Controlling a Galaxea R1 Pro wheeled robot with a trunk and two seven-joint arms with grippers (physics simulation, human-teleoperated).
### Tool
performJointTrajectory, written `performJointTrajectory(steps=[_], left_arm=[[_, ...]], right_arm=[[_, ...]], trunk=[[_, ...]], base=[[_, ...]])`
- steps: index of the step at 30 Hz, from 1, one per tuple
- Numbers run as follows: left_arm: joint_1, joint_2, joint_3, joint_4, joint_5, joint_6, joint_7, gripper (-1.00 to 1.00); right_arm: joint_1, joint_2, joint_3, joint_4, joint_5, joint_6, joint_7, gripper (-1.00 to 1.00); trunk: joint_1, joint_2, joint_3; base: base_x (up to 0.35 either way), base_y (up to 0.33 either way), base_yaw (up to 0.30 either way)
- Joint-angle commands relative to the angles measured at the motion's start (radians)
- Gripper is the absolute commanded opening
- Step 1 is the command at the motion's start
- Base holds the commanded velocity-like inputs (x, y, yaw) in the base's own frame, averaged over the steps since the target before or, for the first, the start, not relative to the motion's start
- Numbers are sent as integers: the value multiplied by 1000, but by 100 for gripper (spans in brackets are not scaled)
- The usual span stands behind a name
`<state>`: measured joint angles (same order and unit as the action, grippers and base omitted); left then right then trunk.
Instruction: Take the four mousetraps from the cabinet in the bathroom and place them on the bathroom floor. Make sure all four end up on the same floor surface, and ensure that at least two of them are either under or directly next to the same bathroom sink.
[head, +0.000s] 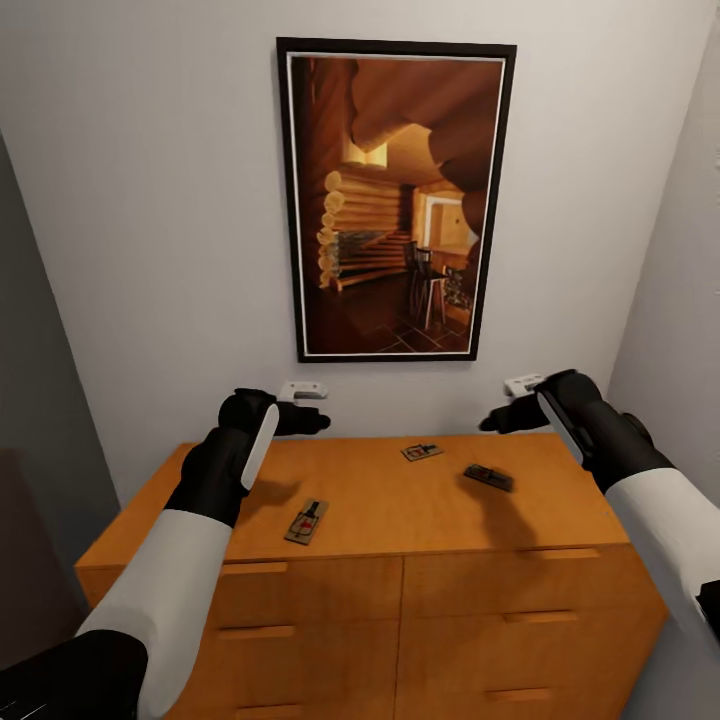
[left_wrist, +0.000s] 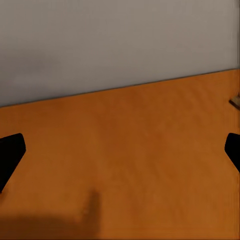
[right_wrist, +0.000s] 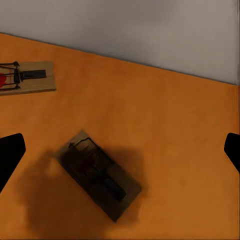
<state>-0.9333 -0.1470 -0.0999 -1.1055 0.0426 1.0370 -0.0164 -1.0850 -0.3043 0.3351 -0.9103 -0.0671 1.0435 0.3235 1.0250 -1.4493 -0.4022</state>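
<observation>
Three mousetraps lie on the flat top of the orange-brown cabinet (head: 380, 500): one near the front left (head: 307, 521), one toward the back (head: 422, 451), and one in shadow at the right (head: 488, 477). A fourth mousetrap and the tiled bathroom floor are out of view. My left gripper (head: 318, 422) hovers open above the cabinet's back left, over bare wood (left_wrist: 120, 150). My right gripper (head: 492, 424) hangs open above the shadowed trap (right_wrist: 97, 175), its fingertips (right_wrist: 10, 152) wide on either side. The back trap (right_wrist: 27, 77) lies beyond it.
A tall framed picture (head: 395, 200) hangs on the grey wall behind the cabinet. Walls close in on both sides. The drawer fronts with bar handles (head: 255, 568) are shut. A sliver of a trap (left_wrist: 234, 102) shows at the edge of the left wrist view.
</observation>
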Motion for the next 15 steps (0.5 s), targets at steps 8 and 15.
performJointTrajectory(steps=[8, 15], left_arm=[[-1, 0, 0, 1, 4, 3, 1, 100], [-1, 0, 0, 1, 3, 3, 1, 100]], right_arm=[[-1, 0, 0, -1, -6, 4, -3, 100], [-1, 0, -4, -2, -6, 4, -2, 100]], trunk=[[0, -1, -1], [0, -1, -1]], base=[[0, -47, 0], [0, -9, 0]])
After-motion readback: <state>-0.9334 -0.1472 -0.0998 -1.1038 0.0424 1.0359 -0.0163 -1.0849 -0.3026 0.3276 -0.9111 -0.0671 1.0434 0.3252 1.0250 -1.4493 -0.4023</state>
